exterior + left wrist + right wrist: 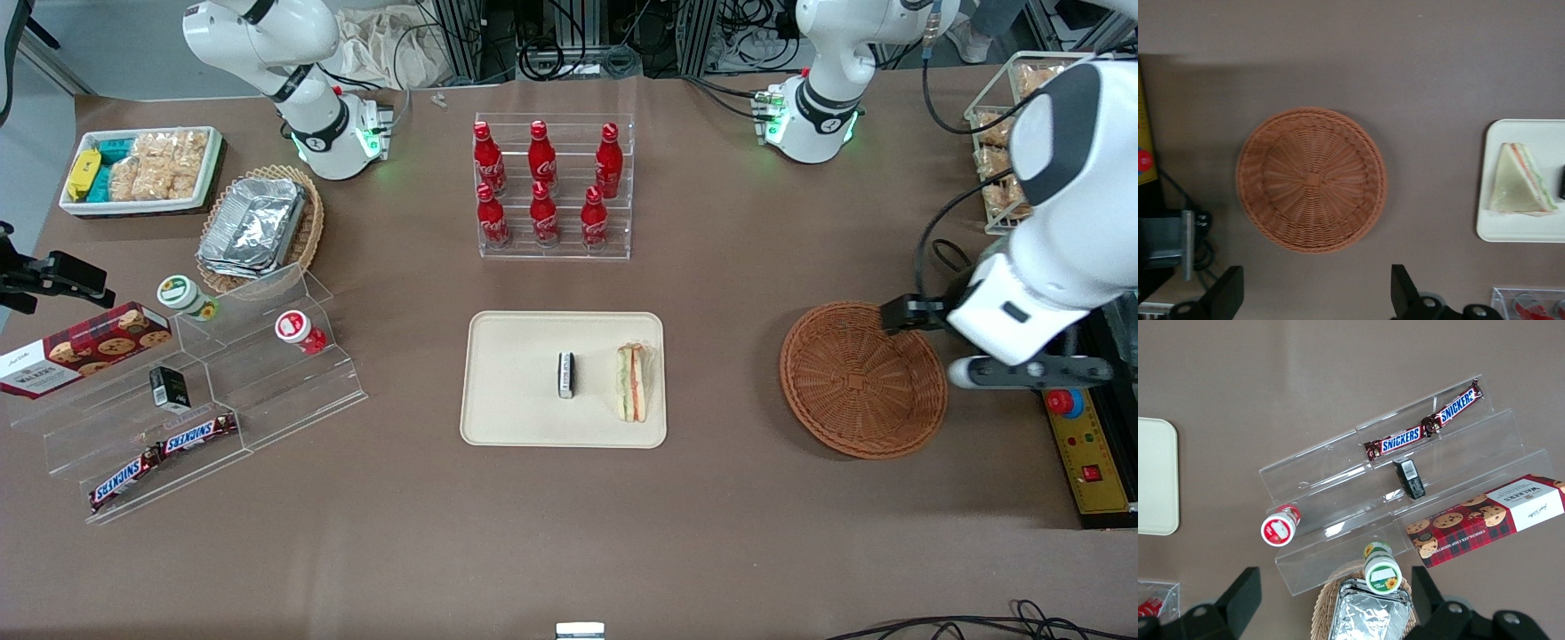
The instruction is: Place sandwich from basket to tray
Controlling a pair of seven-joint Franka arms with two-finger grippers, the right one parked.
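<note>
The sandwich (633, 382) (1521, 180), a wrapped white wedge with green and orange-red filling, lies on the beige tray (516, 382) (1538, 230), at the edge nearest the basket. The reddish-brown wicker basket (862, 380) (1311, 180) sits on the table with nothing in it, beside the tray toward the working arm's end. My gripper (1031, 372) (1315, 297) hangs above the table beside the basket's rim, farther toward the working arm's end. Its fingers stand wide apart and open, with only bare table showing between them.
A small black item (565, 374) lies mid-tray. A clear rack of cola bottles (551, 187) stands farther from the camera than the tray. A yellow control box (1089, 444) lies under my arm. A stepped acrylic stand (222, 400) with snacks sits toward the parked arm's end.
</note>
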